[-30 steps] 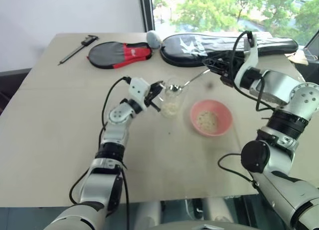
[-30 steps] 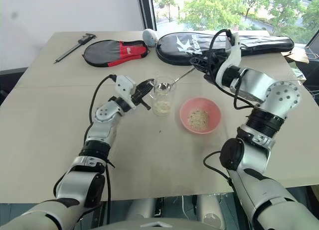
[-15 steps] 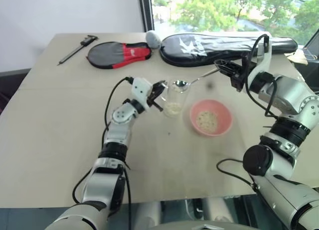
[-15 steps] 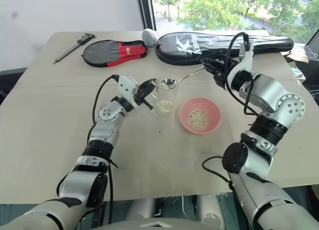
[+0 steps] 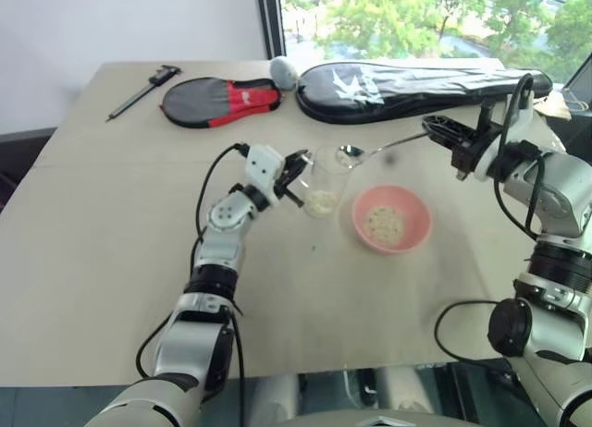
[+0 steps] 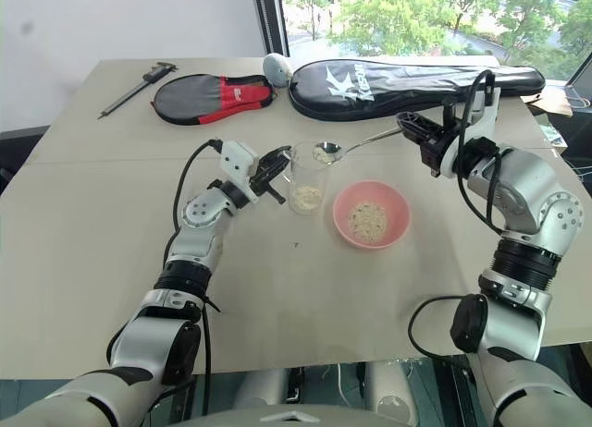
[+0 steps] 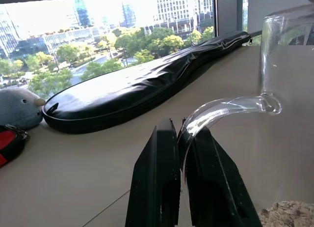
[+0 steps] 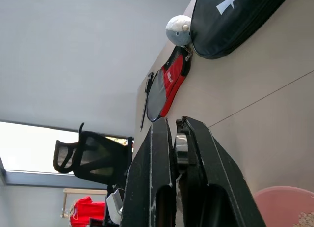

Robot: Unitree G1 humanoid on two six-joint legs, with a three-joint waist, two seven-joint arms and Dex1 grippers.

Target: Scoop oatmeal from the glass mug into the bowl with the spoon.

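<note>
The glass mug (image 6: 305,179) stands mid-table with oatmeal (image 6: 303,198) in its bottom. My left gripper (image 7: 179,126) is shut on the mug's clear handle (image 7: 221,109). My right gripper (image 6: 412,127) is shut on the end of the spoon's thin handle (image 8: 181,148) and reaches in from the right. The spoon (image 6: 326,152) lies about level, and its oval bowl carries pale flakes just above the mug's rim on the side toward the bowl. The salmon-pink bowl (image 6: 398,210) sits right of the mug with a small heap of oatmeal (image 6: 368,222) inside.
A long black racket case (image 5: 416,80), a red-and-black paddle cover (image 5: 222,101) and a grey plush toy (image 5: 285,71) lie along the table's far edge. A dark caliper (image 5: 143,90) lies at the far left. A window is behind the table.
My right gripper drew back to the right and rolled, lifting the spoon out of the mug with flakes in it. The left gripper and mug stayed put.
</note>
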